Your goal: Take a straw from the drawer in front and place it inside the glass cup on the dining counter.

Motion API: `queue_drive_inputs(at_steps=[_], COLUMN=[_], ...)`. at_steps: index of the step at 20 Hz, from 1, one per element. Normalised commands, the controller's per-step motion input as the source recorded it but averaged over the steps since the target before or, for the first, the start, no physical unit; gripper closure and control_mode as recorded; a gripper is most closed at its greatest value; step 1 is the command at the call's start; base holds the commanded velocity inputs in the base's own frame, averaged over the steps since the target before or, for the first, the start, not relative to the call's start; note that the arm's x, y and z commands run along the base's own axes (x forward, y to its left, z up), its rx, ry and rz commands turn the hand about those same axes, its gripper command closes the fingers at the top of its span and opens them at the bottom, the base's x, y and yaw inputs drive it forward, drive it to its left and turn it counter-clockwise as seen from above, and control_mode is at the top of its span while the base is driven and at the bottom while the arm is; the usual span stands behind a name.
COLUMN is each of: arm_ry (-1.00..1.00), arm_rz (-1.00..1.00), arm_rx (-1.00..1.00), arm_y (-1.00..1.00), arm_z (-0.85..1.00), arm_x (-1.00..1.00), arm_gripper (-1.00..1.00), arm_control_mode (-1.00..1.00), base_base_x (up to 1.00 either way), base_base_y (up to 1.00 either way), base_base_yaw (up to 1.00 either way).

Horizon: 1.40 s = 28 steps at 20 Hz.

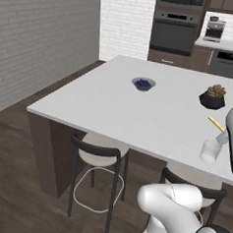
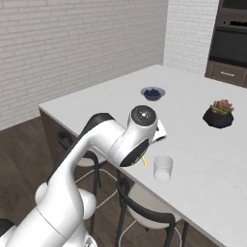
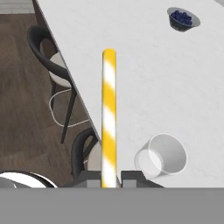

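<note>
Gripper (image 3: 109,178) was clamped on the thin yellow-and-white striped straw (image 3: 108,113), dark fingertips (image 3: 130,176) pinching its lower end. Straw ran straight up the frame from the jaws, over the large white-topped dining counter (image 3: 144,78), with its far tip over the bare top. Small clear straight-sided glass cup (image 3: 162,155) stood upright on the counter just right of the straw's lower part, apart from it, mouth open to the camera. Pale grey bowl (image 3: 183,19) sat far beyond the cup, up and right. Black-framed stools with pale seats (image 3: 54,57) stood left of the counter edge on dark wood floor (image 3: 22,96).
</note>
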Motion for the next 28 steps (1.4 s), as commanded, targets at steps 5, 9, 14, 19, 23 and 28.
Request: queue_drive_inputs(at_steps=[5,9,14,19,23,28], arm_ry=[0.0,0.0,0.0,0.0,0.0,0.0], arm_rz=[0.0,0.0,0.0,0.0,0.0,0.0], arm_rx=[0.0,0.0,0.0,0.0,0.0,0.0], arm_y=[0.0,0.0,0.0,0.0,0.0,0.0], arm_z=[0.0,0.0,0.0,0.0,0.0,0.0], arm_x=[0.0,0.0,0.0,0.0,0.0,0.0], arm_gripper=[1.0,1.0,1.0,1.0,1.0,1.0], arm_control_mode=[1.0,1.0,1.0,1.0,1.0,1.0], base_base_x=[0.0,0.0,-0.11,-0.04,0.0,-0.39], base_base_y=[0.0,0.0,-0.08,-0.45,-0.53,-0.27], base_base_yaw=[0.0,0.0,-0.01,-0.01,0.0,-0.09])
